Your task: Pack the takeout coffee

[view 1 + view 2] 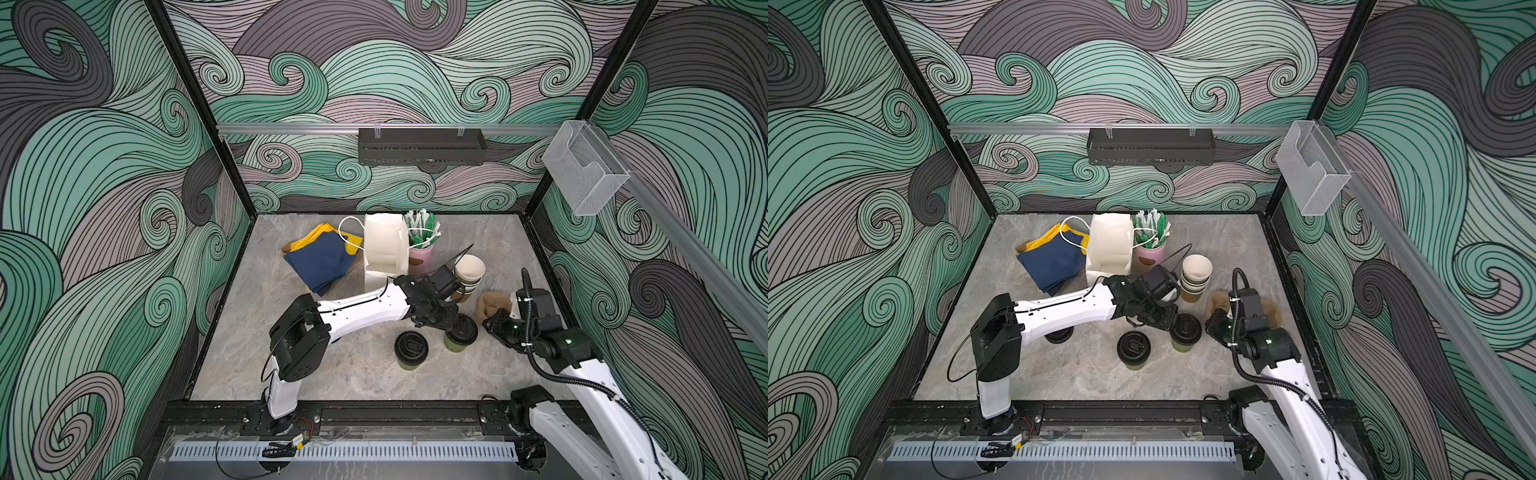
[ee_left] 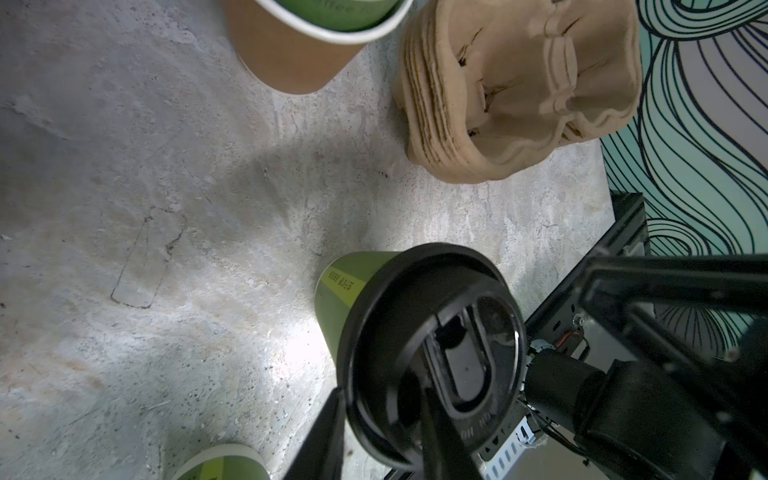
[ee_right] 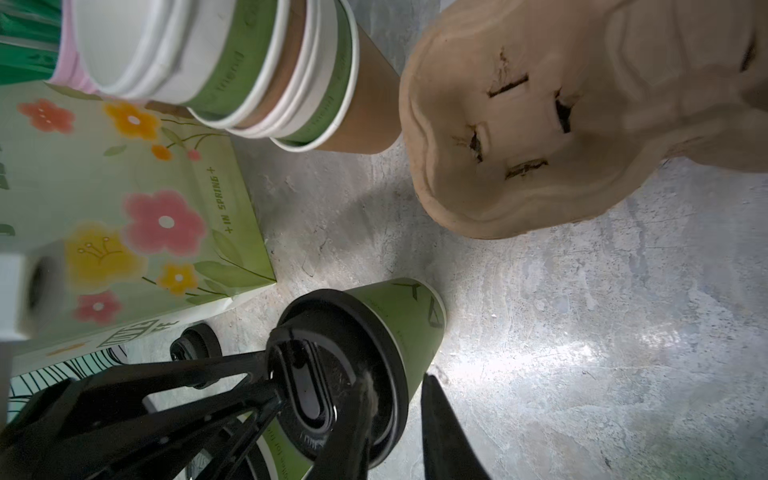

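Left gripper [image 2: 380,399] pinches the lid [image 2: 395,307] of the takeout cup [image 1: 456,345] just beside the pulp carrier [image 1: 492,305], right gripper [image 3: 397,378] straddling its rim, grip unclear: lid-seating, I'd say, and next it needs lifting upright into that carrier.

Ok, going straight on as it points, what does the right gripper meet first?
The lidded cup at the left gripper: its lid rim sits between the jaws of the right gripper, contact unclear.

The white left arm [image 1: 361,307] reaches across the middle, its left gripper [image 2: 380,399] pinched narrow; the right gripper [image 3: 397,382] faces it, jaws slightly parted.
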{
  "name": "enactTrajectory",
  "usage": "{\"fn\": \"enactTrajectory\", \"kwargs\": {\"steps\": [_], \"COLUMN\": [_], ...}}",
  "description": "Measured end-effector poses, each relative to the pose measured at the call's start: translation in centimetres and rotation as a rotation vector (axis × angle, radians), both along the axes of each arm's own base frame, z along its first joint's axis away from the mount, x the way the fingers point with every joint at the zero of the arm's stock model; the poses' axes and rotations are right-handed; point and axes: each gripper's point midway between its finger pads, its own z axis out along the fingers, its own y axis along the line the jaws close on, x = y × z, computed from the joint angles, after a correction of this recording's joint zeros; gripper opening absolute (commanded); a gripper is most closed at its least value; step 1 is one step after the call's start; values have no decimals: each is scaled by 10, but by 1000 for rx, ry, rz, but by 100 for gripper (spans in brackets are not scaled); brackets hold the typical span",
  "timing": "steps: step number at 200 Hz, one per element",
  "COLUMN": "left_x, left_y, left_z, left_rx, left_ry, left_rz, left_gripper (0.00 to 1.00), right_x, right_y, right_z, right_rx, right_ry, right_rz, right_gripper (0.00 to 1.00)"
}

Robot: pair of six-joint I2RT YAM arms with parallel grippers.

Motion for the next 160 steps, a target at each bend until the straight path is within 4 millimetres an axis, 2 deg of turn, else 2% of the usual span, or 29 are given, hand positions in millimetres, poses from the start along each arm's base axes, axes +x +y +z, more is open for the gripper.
{"fn": "enactTrajectory", "kwargs": {"steps": [64, 125, 160], "left_x": [0, 0, 0], "left_y": [0, 0, 0], "left_z": [0, 0, 0], "left_rx": [0, 0, 0], "left_ry": [0, 0, 0], "left_rz": [0, 1, 1], "left_gripper": [30, 29, 29], "right_x": [8, 12, 12], "right_y": [12, 16, 15], "right_z": [-20, -20, -22], "right_rx": [96, 136, 136], "right_ry": [32, 22, 34], "right_rz": [-6, -8, -7], "right_gripper": [18, 12, 13]}}
